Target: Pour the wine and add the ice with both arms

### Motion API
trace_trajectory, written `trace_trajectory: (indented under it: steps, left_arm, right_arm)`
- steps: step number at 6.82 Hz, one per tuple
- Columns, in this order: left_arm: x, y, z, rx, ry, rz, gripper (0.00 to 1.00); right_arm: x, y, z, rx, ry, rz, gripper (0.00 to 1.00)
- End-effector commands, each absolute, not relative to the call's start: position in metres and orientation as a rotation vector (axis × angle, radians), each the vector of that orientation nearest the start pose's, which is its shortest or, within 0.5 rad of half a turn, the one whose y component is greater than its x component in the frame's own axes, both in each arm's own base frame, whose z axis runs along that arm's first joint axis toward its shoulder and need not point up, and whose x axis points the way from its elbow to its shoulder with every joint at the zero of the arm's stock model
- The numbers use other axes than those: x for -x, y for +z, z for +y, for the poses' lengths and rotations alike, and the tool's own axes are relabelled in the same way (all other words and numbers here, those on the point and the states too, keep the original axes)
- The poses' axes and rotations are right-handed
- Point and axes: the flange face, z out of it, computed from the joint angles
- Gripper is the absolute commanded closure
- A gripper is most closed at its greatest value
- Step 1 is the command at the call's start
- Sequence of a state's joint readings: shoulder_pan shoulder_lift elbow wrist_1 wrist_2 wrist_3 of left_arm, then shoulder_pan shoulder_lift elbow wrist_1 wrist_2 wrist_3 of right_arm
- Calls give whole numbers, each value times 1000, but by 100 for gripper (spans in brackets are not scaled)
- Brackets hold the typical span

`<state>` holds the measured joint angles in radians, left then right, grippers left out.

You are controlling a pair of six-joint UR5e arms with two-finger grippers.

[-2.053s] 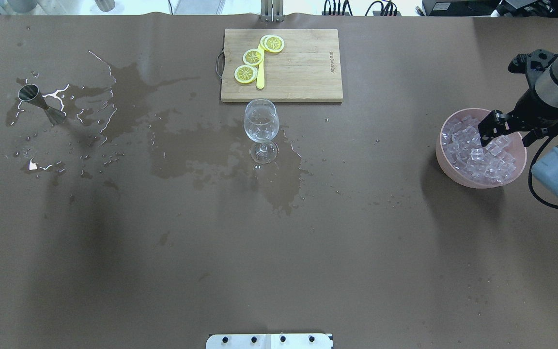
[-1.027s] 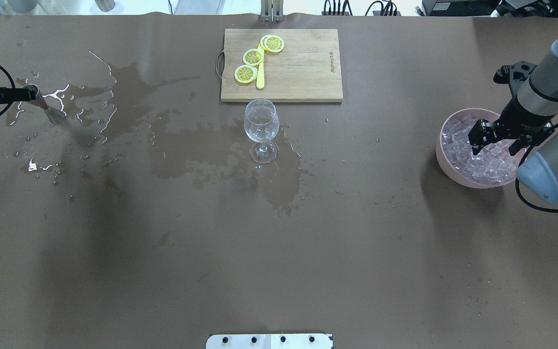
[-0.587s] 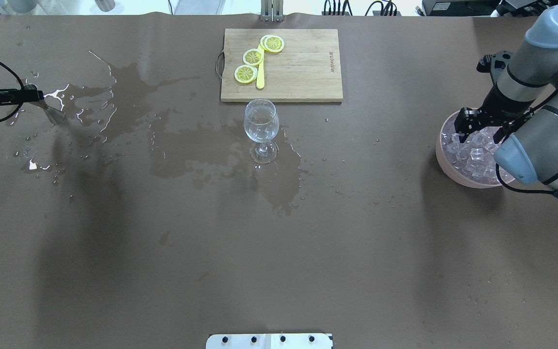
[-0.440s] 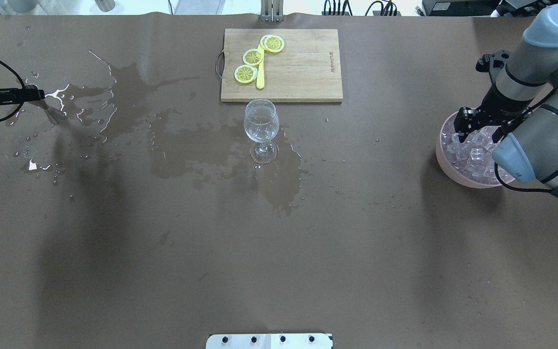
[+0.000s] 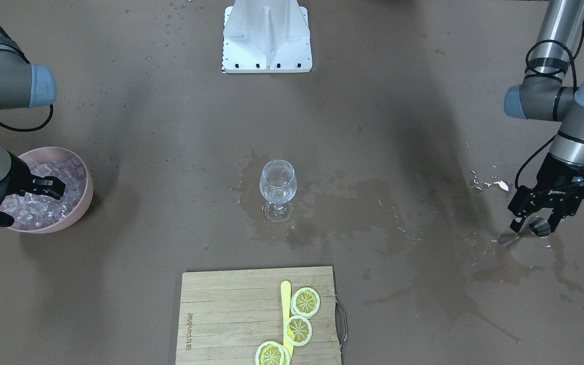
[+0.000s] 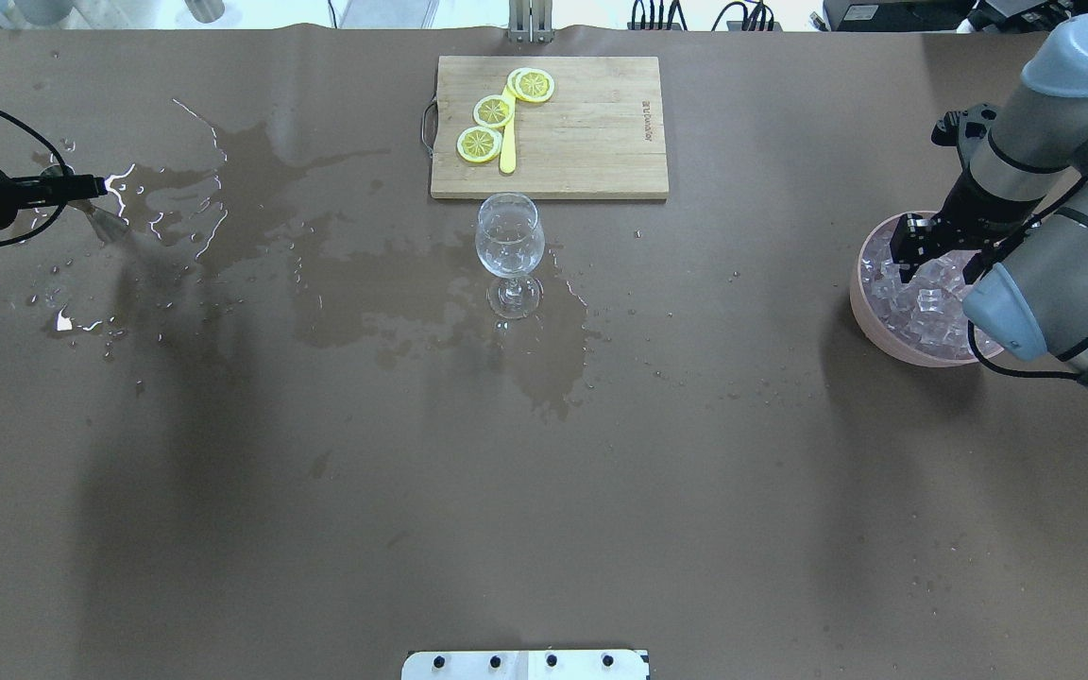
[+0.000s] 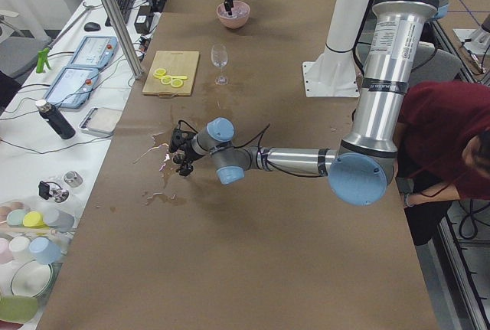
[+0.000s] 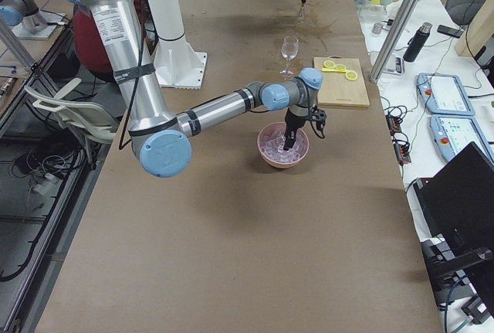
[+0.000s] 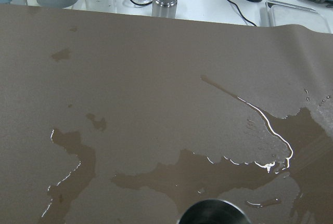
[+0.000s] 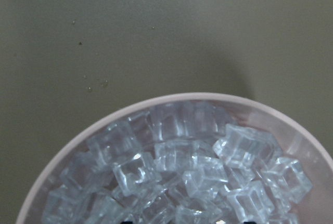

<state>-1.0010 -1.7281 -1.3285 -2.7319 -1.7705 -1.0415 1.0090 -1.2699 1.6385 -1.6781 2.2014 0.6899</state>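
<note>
A clear wine glass stands upright mid-table; whether it holds wine I cannot tell. A pink bowl at the right is full of clear ice cubes, which also fill the right wrist view. My right gripper is open, its tips down among the cubes at the bowl's far left part. A steel jigger stands in a puddle at the far left. My left gripper is open with a finger on each side of the jigger's top cup. The jigger's rim shows in the left wrist view.
A wooden cutting board with lemon slices and a yellow knife lies just behind the glass. Spilled liquid wets the paper from the jigger to the glass. The white base bracket sits at the near edge.
My left gripper came in from the left edge and closed in around the jigger. My right gripper moved left across the bowl, coming down toward the ice.
</note>
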Motion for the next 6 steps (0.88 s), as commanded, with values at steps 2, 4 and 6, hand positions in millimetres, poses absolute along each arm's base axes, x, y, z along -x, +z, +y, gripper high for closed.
trace_trajectory:
  steps: [2, 4, 6]
  left_arm:
    - [-229, 595, -551, -670, -328, 894, 3]
    - [-244, 598, -549, -700, -338, 870, 3]
    - [-253, 599, -546, -713, -336, 856, 3]
  right_arm:
    - [263, 492, -542, 189, 56, -644, 28]
    - [271, 493, -537, 200, 59, -641, 29]
    - [270, 502, -533, 215, 62, -634, 30]
